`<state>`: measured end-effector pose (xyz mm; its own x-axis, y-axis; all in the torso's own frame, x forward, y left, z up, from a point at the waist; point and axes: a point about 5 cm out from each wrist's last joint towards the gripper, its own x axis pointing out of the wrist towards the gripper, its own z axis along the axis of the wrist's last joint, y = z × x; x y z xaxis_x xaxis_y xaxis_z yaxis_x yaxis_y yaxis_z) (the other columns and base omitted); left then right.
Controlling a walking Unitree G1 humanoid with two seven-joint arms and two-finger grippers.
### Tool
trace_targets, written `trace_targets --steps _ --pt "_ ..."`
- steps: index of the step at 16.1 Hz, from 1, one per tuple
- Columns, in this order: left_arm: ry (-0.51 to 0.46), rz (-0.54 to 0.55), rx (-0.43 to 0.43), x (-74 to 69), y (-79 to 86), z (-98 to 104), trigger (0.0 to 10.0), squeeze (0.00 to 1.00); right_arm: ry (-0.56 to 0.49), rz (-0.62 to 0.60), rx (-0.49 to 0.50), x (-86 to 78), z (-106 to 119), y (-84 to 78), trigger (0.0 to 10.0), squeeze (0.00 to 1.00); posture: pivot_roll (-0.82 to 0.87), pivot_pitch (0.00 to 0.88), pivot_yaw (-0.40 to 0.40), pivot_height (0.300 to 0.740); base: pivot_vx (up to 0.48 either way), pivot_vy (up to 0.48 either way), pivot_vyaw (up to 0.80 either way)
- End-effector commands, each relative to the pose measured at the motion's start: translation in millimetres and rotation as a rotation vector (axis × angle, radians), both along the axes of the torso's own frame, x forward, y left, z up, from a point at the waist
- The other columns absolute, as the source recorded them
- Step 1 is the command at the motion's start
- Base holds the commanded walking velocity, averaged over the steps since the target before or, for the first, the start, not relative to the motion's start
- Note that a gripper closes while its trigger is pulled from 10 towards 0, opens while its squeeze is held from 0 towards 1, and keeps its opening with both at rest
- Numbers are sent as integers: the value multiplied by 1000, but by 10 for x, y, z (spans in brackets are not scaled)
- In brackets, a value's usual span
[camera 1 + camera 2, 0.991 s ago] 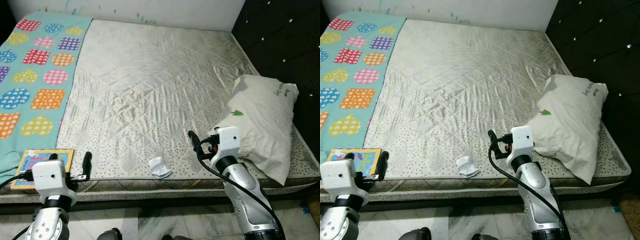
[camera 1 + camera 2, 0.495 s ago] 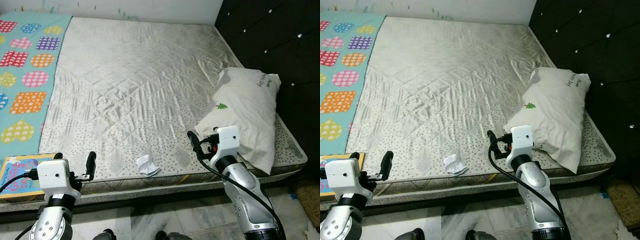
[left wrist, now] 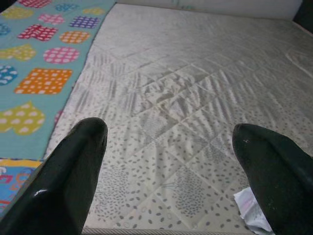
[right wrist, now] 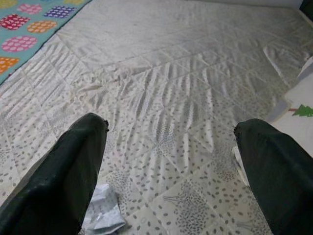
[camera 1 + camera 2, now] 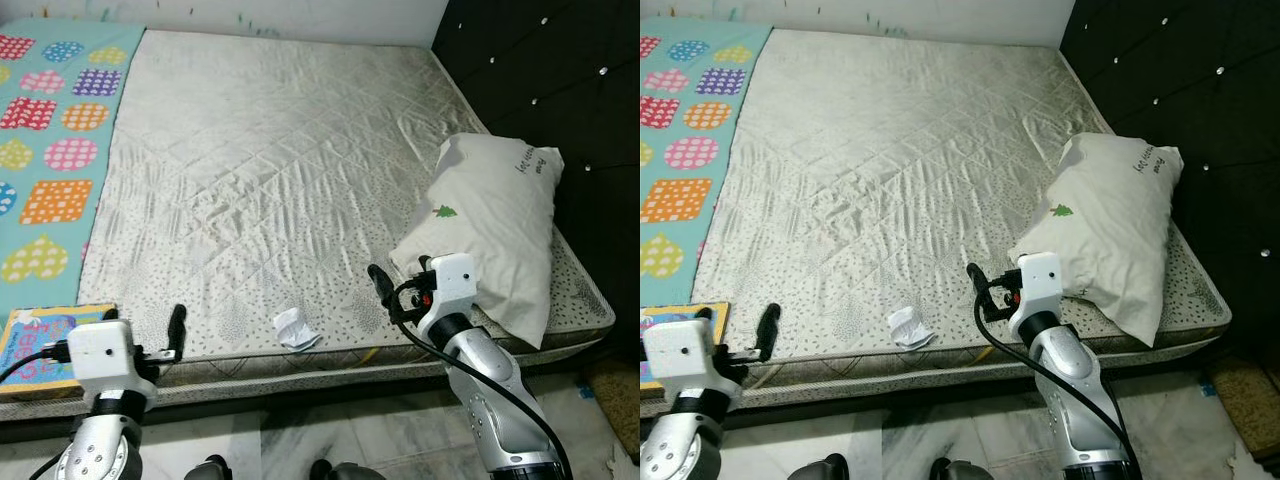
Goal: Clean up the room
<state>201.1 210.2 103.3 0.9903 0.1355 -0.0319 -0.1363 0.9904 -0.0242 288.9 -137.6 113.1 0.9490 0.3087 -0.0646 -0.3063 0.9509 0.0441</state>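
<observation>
A crumpled white paper [image 5: 295, 328] lies on the grey quilted mattress [image 5: 280, 170] close to its front edge. My left gripper [image 3: 168, 127] is open and empty over the front edge, to the left of the paper, with one black finger [image 5: 177, 322] in the left eye view. My right gripper [image 4: 171, 125] is also open and empty, hovering to the right of the paper [image 4: 102, 215], in front of a white pillow [image 5: 495, 240]. One of its fingers [image 5: 378, 278] points across the bed.
A teal blanket with coloured hearts [image 5: 50, 150] covers the bed's left side. A picture book [image 5: 40, 335] lies at the front left corner. A black tufted headboard [image 5: 560, 80] stands on the right. Marble floor [image 5: 330, 440] runs along the bed's front.
The view has swung to the right, so the blanket and book sit further left in the picture. Paper and pillow lie as before. Both grippers stay open, near the front edge.
</observation>
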Motion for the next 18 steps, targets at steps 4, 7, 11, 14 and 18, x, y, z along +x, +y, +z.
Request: trace_targets --steps 4,7,11,14,18 --pt "23 22 -12 -27 22 -19 10000 0 11 3 6 -21 11 -26 10000 0 -2 211 -135 652 0 0 0" --pt "27 30 -10 -24 38 -26 10000 0 1 6 13 -26 28 -26 10000 0 -6 213 -133 618 0 0 0" --pt "29 84 -11 -18 89 -26 10000 0 -7 33 -32 -29 40 -103 10000 0 -9 215 -135 618 0 0 0" --pt "28 93 -18 -13 107 -25 10000 0 -3 28 -66 -14 31 -258 10000 0 -11 214 -135 618 0 0 0" --pt "25 118 -13 -19 122 -11 10000 0 10 61 -73 -24 16 -290 10000 0 -9 214 -132 618 0 0 0"
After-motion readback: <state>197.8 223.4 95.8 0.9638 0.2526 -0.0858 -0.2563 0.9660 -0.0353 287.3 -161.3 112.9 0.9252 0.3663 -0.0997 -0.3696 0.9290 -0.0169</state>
